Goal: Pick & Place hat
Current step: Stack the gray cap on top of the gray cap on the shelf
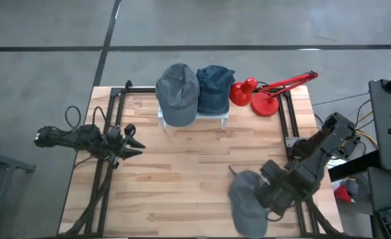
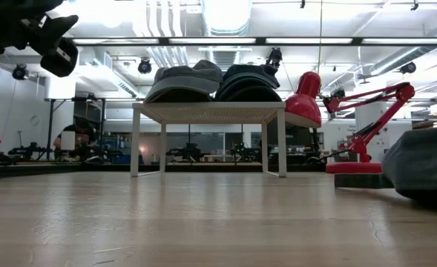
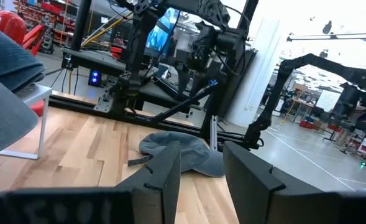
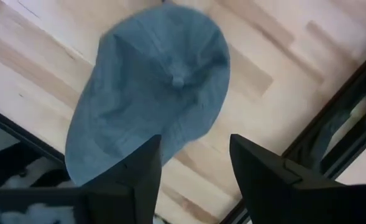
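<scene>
A grey cap (image 1: 247,199) lies crown up near the table's near right corner, its brim reaching over the near edge; it also shows in the right wrist view (image 4: 155,93), the left wrist view (image 3: 173,151) and the low view (image 2: 424,163). My right gripper (image 1: 269,192) hovers open just over the cap's right side, fingers (image 4: 142,168) pointing down. My left gripper (image 1: 134,143) waits open over the table's left part, raised (image 2: 51,41). A second grey cap (image 1: 177,93) and a blue cap (image 1: 214,88) rest on a small white stand (image 1: 225,118).
A red desk lamp (image 1: 265,96) stands at the far right, beside the white stand. Black frame rails (image 1: 295,143) run along both sides of the table. Bare wood (image 1: 188,166) lies between the stand and the loose cap.
</scene>
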Available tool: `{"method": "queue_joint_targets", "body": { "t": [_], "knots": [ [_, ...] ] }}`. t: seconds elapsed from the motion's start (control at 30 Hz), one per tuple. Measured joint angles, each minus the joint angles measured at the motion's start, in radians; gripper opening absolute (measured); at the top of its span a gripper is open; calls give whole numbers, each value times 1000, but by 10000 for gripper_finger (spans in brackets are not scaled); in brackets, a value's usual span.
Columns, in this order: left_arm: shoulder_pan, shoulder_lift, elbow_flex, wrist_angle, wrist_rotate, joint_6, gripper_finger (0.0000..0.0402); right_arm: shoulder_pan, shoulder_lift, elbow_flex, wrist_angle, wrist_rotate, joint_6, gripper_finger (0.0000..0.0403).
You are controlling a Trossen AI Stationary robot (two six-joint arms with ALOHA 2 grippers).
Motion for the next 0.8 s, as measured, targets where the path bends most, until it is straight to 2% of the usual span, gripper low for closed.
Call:
{"method": "queue_joint_targets", "body": {
  "t": [0.27,0.47,0.6,0.8],
  "knots": [
    [0,0,0,0,-22,-1,124,48,-37,-151,131,-32,192,253],
    [0,0,0,0,-23,-1,124,48,-36,-279,277,-105,236,307],
    [0,0,0,0,-23,-1,124,47,-36,-366,381,-105,277,323],
    [0,0,0,0,-26,-1,124,47,-35,-507,547,-104,335,321]
  ]
}}
